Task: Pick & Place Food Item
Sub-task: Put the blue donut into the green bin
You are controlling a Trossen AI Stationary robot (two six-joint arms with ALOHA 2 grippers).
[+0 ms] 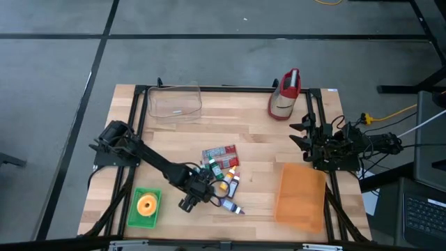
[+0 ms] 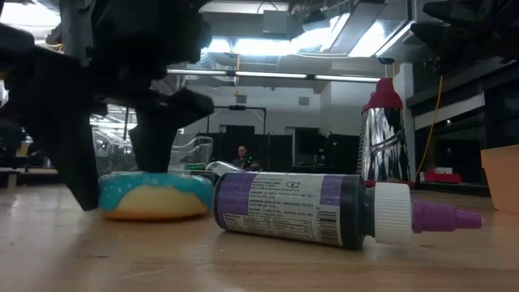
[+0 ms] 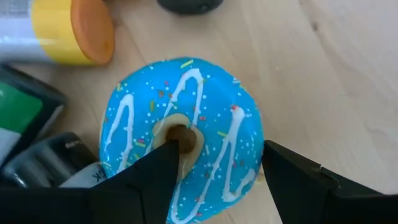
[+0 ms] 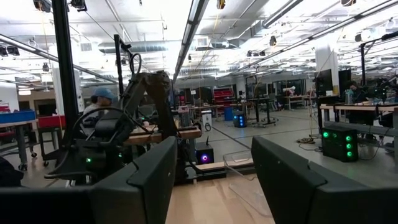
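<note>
Item: blue donut point(image 3: 183, 137), white icing stripes and sprinkles, lying flat on the desk point(image 1: 258, 150) at lower centre of the high view, among a cluster of bottles and packets.

Neighbours: a purple-capped bottle point(image 2: 324, 208) on its side just beside it in the low view; a yellow-capped bottle point(image 3: 59, 31) at upper left of the left wrist view; dark bottles at lower left there.

Handling, as we judge it: light, with a glaze that looks smooth and may slip. We cannot tell whether it is soft or a rigid toy, so we advise moderate pressure. Best hold: across one side of the ring, one finger in the hole, one outside.

Left gripper point(image 3: 217, 168): part open, down over the donut, one finger at the hole and the other beyond the outer edge; nothing clamped yet.

Right gripper point(image 4: 211, 180): open, empty, parked at the right edge of the high view.

Also listed: orange donut on a green tray point(image 1: 132, 210), lower left; clear tub point(image 1: 174, 101), upper left; orange bin point(image 1: 301, 195), lower right.
</note>
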